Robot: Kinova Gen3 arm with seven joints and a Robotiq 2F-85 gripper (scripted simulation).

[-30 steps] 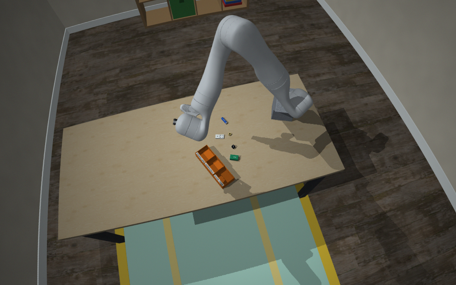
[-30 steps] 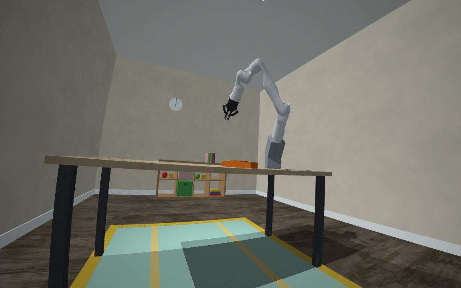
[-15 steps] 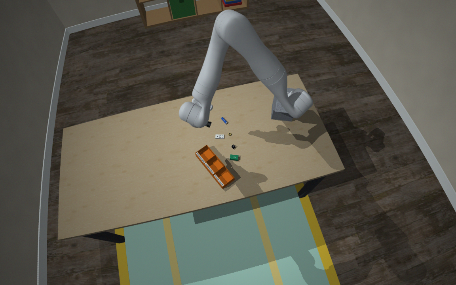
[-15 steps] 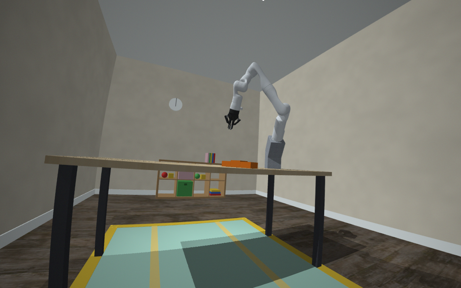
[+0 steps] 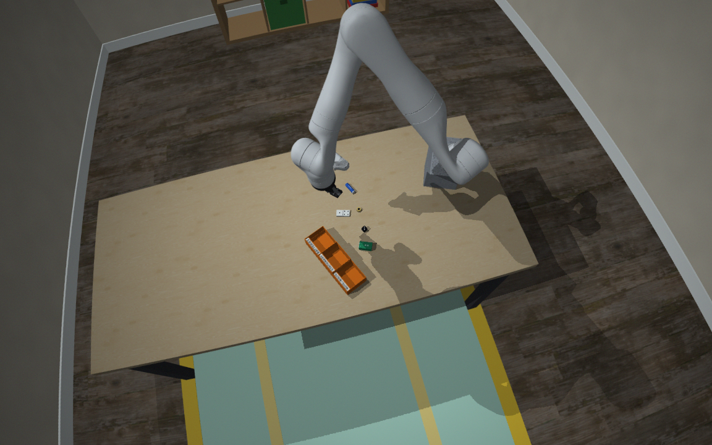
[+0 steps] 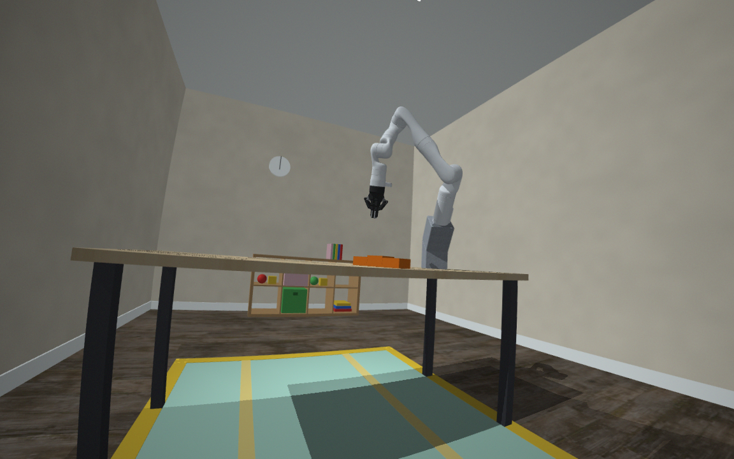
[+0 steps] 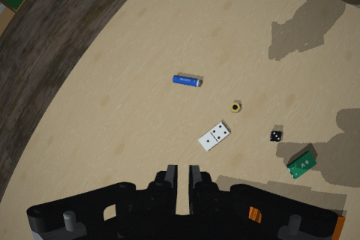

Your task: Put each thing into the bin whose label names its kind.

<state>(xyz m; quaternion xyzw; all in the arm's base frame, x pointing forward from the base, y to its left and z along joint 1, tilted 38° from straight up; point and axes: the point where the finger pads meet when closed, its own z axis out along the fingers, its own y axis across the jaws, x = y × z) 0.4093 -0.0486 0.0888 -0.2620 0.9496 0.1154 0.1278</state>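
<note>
A row of three orange bins point(image 5: 336, 258) point(image 6: 381, 261) with white labels stands on the table. Beyond it lie a blue battery point(image 5: 350, 188) point(image 7: 187, 80), a white domino point(image 5: 342, 212) point(image 7: 214, 136), a small brass nut point(image 5: 359, 209) point(image 7: 236, 106), a black die point(image 5: 364, 228) point(image 7: 276, 135) and a green circuit board point(image 5: 366, 245) point(image 7: 301, 165). My gripper point(image 5: 336, 192) point(image 6: 374, 213) point(image 7: 183, 177) is slightly open and empty, high above the table, pointing down near the domino and battery. The labels are too small to read.
The arm's grey base point(image 5: 437, 171) stands at the table's far right corner. A wooden shelf point(image 6: 304, 294) with coloured items stands against the back wall. The table edge point(image 6: 301, 265) shows in the exterior view.
</note>
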